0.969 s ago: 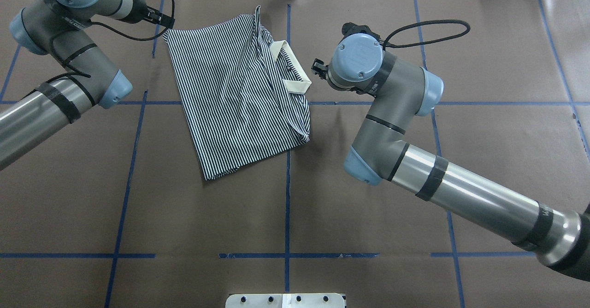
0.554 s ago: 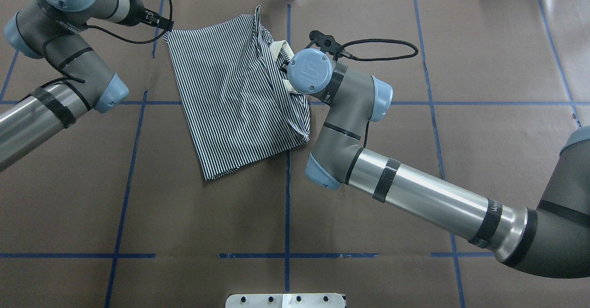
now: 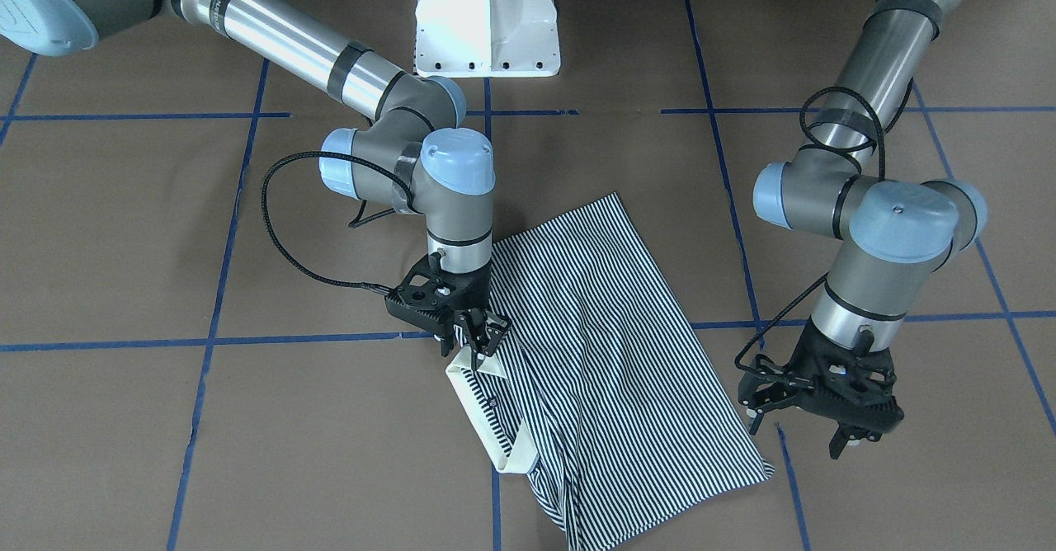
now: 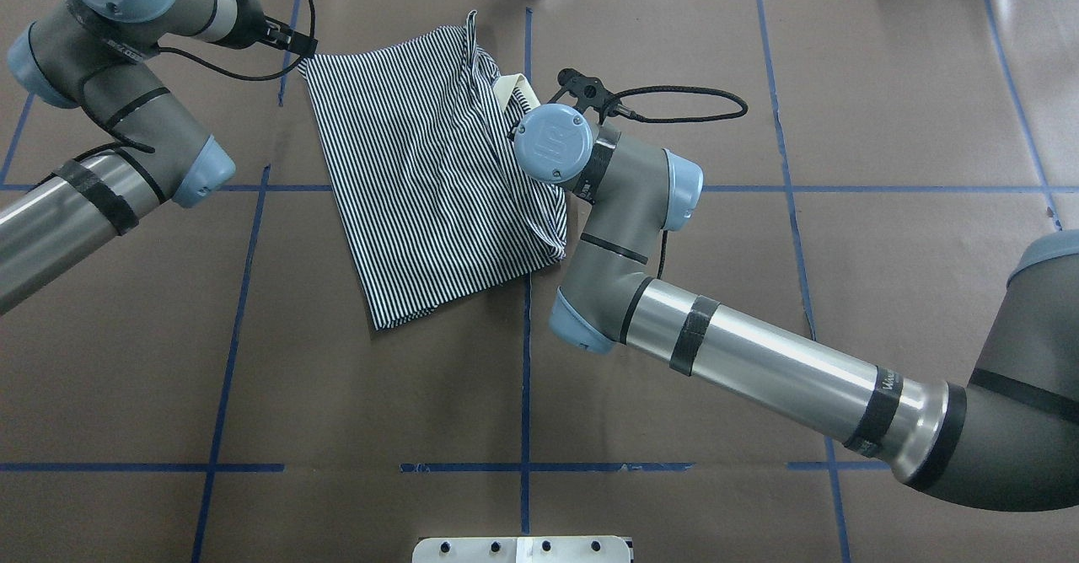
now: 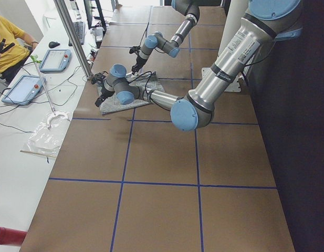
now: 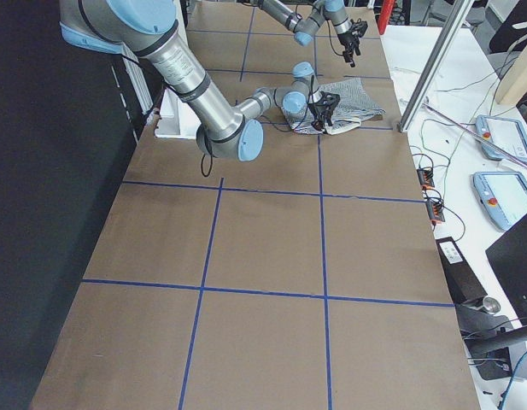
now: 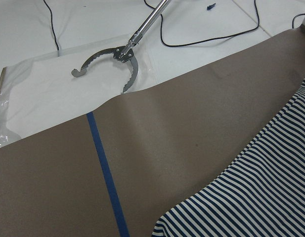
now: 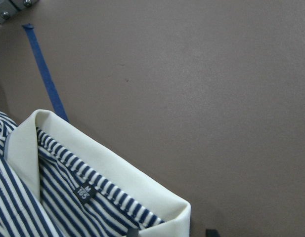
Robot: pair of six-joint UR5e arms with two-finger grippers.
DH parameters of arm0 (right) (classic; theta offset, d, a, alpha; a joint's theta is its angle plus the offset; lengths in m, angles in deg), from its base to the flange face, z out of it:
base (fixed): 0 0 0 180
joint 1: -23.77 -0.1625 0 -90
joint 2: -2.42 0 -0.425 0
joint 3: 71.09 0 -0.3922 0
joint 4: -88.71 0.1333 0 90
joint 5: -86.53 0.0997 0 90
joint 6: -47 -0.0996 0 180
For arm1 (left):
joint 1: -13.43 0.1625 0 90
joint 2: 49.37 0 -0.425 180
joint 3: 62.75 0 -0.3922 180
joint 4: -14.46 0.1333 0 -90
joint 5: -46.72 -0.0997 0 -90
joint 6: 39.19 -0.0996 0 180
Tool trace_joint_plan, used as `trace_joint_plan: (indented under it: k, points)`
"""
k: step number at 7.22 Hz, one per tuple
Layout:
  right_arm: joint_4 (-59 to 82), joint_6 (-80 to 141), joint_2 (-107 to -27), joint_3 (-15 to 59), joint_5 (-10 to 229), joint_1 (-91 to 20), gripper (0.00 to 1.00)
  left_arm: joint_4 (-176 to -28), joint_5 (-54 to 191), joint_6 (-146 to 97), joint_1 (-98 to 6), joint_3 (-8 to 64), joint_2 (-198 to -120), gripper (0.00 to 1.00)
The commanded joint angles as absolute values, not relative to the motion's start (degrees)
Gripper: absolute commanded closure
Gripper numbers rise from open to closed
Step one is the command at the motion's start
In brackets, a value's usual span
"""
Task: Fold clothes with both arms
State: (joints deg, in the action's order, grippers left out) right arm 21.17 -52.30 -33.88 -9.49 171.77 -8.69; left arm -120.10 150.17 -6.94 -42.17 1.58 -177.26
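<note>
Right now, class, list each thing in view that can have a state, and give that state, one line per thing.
polo shirt: partly folded into a rough rectangle, lying flat.
collar: exposed at one edge, inner size label showing.
right gripper: down at the collar's end; open or shut unclear.
left gripper: open, empty, beside the shirt's corner.

Overhead view: right end effector (image 3: 478, 356) hidden beneath right arm (image 4: 552, 143); collar (image 4: 515, 89) mostly covered too.
</note>
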Motion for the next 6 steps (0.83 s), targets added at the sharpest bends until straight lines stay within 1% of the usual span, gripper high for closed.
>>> trace_joint_plan:
  k: [1, 2, 3, 4, 5, 6]
  points:
    - [21.21, -52.32, -33.88, -9.74, 171.61, -8.66, 0.98, -120.10, 150.17, -6.94, -42.12, 1.59, -177.25, 0.00]
    - [21.12, -52.67, -33.71, -9.56, 171.60, -9.10, 1.00, -120.10, 150.17, -6.94, -42.03, 1.59, -177.25, 0.00]
    - [21.12, -52.49, -33.62, -9.04, 171.69, -9.62, 1.00, -120.10, 150.17, -6.94, -42.03, 1.59, -177.25, 0.00]
    - [20.69, -52.41, -34.05, -7.12, 172.21, -9.63, 1.00, -120.19, 150.17, -6.85, -41.85, 1.59, -177.25, 0.00]
    - [20.25, -52.40, -35.54, -4.49, 172.22, -9.54, 1.00, -120.36, 150.17, -5.20, -41.59, 1.59, -177.25, 0.00]
    - [18.59, -52.49, -39.29, 1.02, 172.22, -9.37, 1.00, -120.37, 150.17, -5.00, -41.15, 1.76, -177.25, 0.00]
